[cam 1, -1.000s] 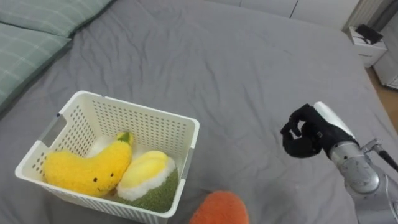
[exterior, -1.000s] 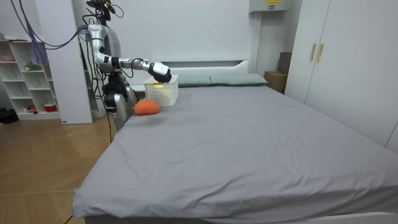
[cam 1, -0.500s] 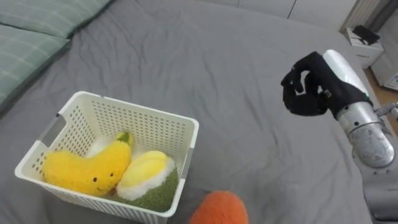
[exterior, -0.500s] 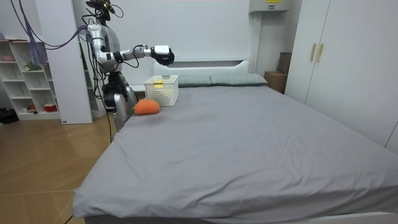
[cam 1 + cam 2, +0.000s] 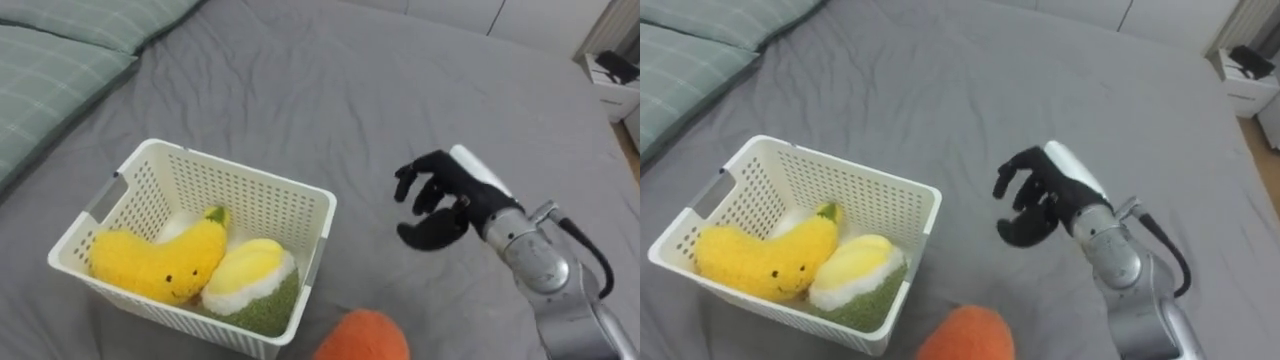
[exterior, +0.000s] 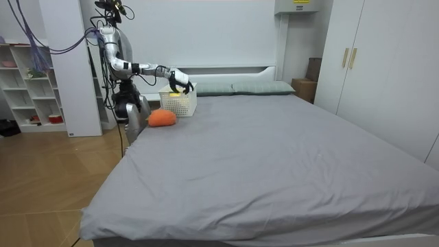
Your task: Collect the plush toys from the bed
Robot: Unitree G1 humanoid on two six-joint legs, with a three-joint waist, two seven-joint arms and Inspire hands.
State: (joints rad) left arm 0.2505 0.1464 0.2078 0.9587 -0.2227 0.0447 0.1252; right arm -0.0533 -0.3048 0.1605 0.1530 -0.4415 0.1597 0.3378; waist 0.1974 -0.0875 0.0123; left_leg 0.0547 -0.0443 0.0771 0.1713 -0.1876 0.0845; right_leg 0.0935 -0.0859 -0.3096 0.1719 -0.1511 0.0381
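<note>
My right hand has moved sideways and is still raised over the grey bed, to the right of the white basket. Fingers spread loose, gripping nothing. The basket holds a yellow banana plush and a yellow-and-green plush, touching side by side. The orange toy lies on the sheet just beside the basket's near corner.

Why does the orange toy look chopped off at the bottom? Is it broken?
Not broken: in the left eye view the orange toy is cut by the picture's bottom edge, and in the right eye view too; in the room view it shows whole, lying on the bed beside the white basket.
</note>
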